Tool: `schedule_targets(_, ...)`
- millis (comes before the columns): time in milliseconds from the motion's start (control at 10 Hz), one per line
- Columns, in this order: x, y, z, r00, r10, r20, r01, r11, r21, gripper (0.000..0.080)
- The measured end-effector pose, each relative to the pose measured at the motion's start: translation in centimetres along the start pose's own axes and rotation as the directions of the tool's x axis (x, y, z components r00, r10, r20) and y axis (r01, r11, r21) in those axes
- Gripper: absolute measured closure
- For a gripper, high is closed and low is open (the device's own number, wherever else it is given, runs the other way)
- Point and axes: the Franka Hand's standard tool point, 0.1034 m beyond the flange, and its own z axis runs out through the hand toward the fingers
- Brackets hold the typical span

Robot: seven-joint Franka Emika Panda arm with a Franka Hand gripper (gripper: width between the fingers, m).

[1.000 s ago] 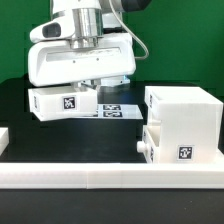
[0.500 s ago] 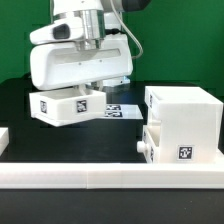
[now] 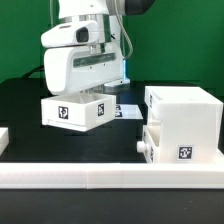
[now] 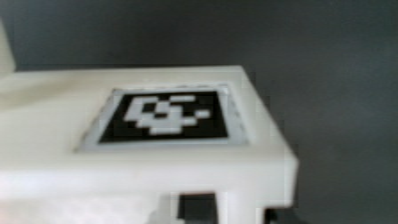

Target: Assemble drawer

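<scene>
Now, in the exterior view, the arm's gripper [image 3: 86, 92] hung above the black table [image 3: 25, 125], carrying the loose tray [image 3: 73, 112], a small white open-topped box with a black-and-white tag [image 3: 62, 113] on its near wall. The fingertips were hidden where they reached down to the tray's rim, but the tray had moved along with the hand, so the fingers were judged to be clamped on its wall.

Over the last second the tray had turned about the wrist, so that a different side faced the camera. It had also drifted toward the exterior view's right, nearer the casing [image 3: 185, 110], though the two were still apart. The marker board [image 3: 125, 108] showed just behind the tray.

The seated tray [image 3: 178, 150] already filled the casing's lower slot, its knob [image 3: 143, 148] sticking out. Whether the slot above it stood open could not be made out.

The wrist view gave only a blurred close look at the carried tray's tagged surface.

One tray appeared done, and the second was still being carried above the table.
</scene>
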Motion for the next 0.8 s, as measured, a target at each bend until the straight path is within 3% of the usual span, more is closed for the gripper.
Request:
schedule_targets(200,-0.1,0.0,0.1,0.991,-0.132,0.006,0.132,0.991,0.001,0.0760)
schedule_targets(400,1.0,0.3,0.2,0.958,-0.286,0.021,0.286,0.958,-0.004,0.0760)
schedule_targets(800,3.2,0.7,0.5,0.945,-0.326,0.026,0.325,0.945,0.022,0.0760)
